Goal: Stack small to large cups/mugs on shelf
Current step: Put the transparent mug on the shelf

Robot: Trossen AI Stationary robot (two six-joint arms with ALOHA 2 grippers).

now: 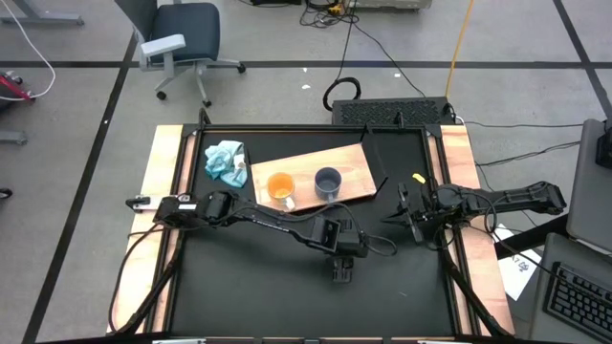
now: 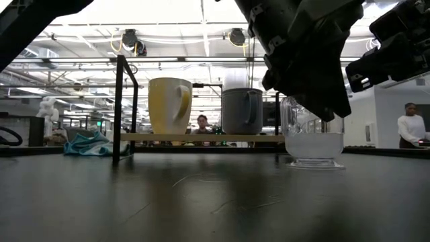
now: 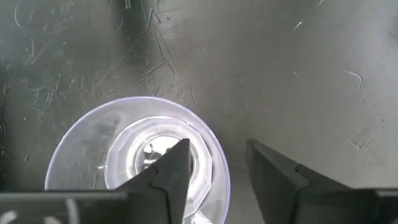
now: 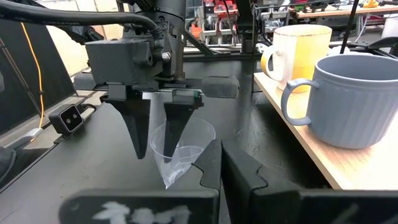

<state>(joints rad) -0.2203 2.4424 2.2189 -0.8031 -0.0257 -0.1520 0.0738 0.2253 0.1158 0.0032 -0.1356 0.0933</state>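
A clear glass cup (image 2: pixel 314 144) stands upright on its base on the black tabletop, near the middle. My left gripper (image 3: pixel 217 165) hangs over it, open and slanting down. One finger (image 3: pixel 177 168) is inside the cup (image 4: pixel 186 146) and the other (image 3: pixel 270 171) outside, with the rim between them and a gap on each side. The orange mug (image 1: pixel 280 186) and the grey-blue mug (image 1: pixel 328 182) stand upright side by side on the light-wood shelf (image 1: pixel 354 162). My right gripper (image 4: pixel 217 165) waits shut at the table's right edge.
A light-blue cloth (image 1: pixel 226 161) lies at the shelf's left end. In the low view the shelf (image 2: pixel 201 137) sits raised on a dark frame (image 2: pixel 119 107). Pale wooden rails (image 1: pixel 163 191) run along both table sides. Bare tabletop lies toward the near edge. People show in the room behind.
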